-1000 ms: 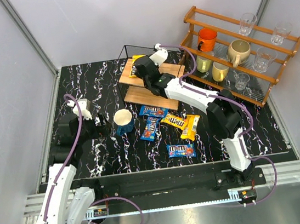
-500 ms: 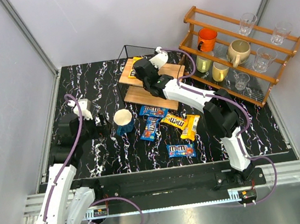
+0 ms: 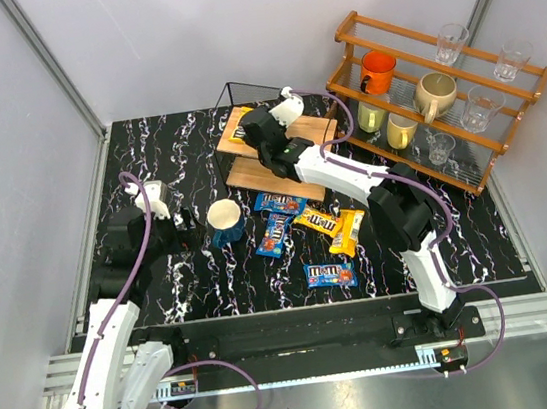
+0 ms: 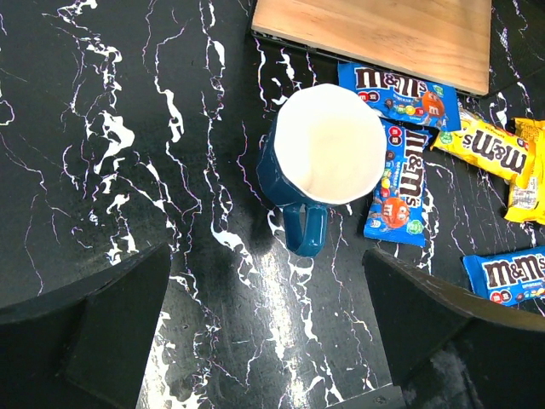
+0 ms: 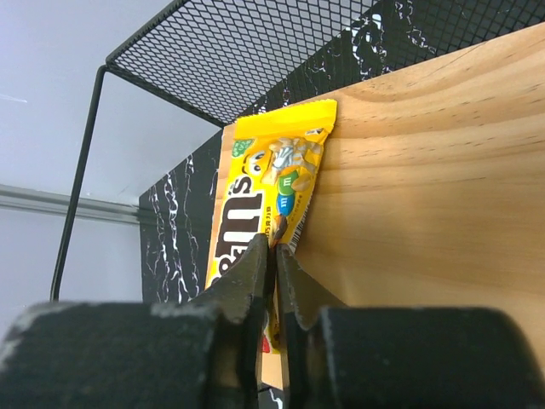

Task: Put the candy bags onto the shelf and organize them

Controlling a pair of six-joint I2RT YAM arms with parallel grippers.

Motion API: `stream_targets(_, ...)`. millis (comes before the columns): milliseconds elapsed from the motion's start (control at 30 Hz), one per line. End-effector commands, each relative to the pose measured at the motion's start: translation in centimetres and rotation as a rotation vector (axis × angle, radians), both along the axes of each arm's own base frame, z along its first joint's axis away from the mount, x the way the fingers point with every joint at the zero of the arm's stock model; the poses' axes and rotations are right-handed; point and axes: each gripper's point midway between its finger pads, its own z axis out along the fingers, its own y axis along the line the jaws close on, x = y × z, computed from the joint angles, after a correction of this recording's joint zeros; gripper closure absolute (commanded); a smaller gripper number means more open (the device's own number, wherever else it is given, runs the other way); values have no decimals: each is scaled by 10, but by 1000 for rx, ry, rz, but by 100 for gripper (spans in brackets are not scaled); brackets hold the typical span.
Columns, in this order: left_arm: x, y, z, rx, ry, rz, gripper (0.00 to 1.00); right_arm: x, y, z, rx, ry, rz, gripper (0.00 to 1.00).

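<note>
The shelf [image 3: 316,128] stands at the table's back middle; its top board shows in the right wrist view [image 5: 426,170]. My right gripper [image 3: 256,132] [image 5: 274,247] is shut on the edge of a yellow candy bag [image 5: 268,183] lying at the top board's left end [image 3: 240,122]. Five more bags lie on the table before the shelf: blue [image 3: 279,203], blue [image 3: 275,234], yellow [image 3: 318,221], yellow [image 3: 347,231], blue [image 3: 330,275]. My left gripper [image 3: 183,219] [image 4: 272,341] is open and empty, left of them.
A blue mug [image 3: 225,221] [image 4: 328,158] with a white inside stands between my left gripper and the bags. An orange-brown rack [image 3: 440,92] with mugs and glasses stands at the back right. Grey walls close in the table.
My right gripper has shifted slightly left along the top board with the yellow bag. The left arm and the bags on the table have not moved.
</note>
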Motion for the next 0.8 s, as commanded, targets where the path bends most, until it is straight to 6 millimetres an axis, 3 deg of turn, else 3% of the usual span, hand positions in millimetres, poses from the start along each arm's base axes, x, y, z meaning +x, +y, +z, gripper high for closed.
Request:
stream_targets(0, 6, 1, 23, -1, -71, 10, 1, 2, 8, 21, 26, -53, 0, 84)
stream_targets(167, 6, 0, 24, 0, -74, 10, 1, -1, -4, 33, 1, -84, -25, 63)
stream_targets(367, 6, 0, 24, 3, -74, 10, 1, -6, -14, 70, -16, -181, -18, 48)
stream_targets(500, 6, 1, 23, 8, -70, 16, 1, -17, -27, 96, -54, -243, -3, 46)
stream_targets(667, 5, 1, 21, 5, -63, 16, 1, -37, -25, 129, -132, -348, 134, 44)
stream_targets(767, 5, 1, 22, 6, -66, 18, 1, -71, -21, 136, -250, -377, 340, 40)
